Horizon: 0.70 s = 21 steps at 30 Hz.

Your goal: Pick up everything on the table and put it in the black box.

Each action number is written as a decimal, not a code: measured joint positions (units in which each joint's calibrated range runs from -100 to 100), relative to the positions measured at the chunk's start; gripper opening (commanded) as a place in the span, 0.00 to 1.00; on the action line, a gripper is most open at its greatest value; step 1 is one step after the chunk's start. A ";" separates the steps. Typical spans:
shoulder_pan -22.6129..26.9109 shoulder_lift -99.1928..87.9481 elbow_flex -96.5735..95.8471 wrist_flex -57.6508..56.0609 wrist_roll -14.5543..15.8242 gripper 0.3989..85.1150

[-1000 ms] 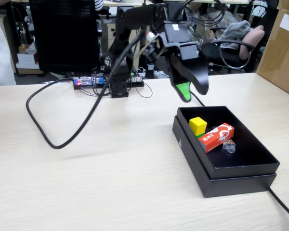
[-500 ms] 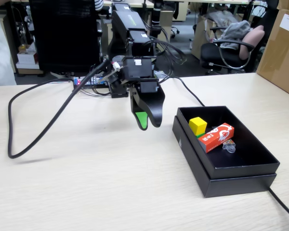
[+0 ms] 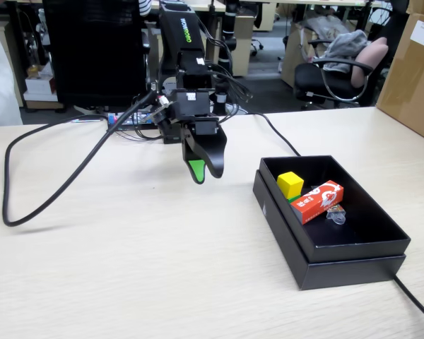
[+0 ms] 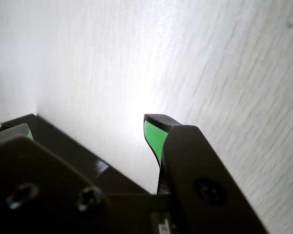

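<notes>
Fixed view, gripper (image 3: 203,172): above bare surface (image 3: 127,247), empty.
Fingers: spread apart in wrist view.
Black box (image 3: 353,248): holds yellow cube (image 3: 290,184), red-and-white box (image 3: 318,200).

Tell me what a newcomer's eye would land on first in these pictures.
In the fixed view, the matte black box at right stands out, holding a yellow cube and a red-and-white rectangular box side by side. Left of it, the black gripper with green pads hangs empty above the bare beige wood-grain table.
</notes>
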 measured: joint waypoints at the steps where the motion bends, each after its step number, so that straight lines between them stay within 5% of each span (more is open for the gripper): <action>1: -0.05 -1.27 -1.74 0.82 -0.05 0.53; 17: -0.20 -23.05 -26.03 13.08 0.05 0.57; 21: -0.39 -27.74 -36.35 23.60 0.29 0.57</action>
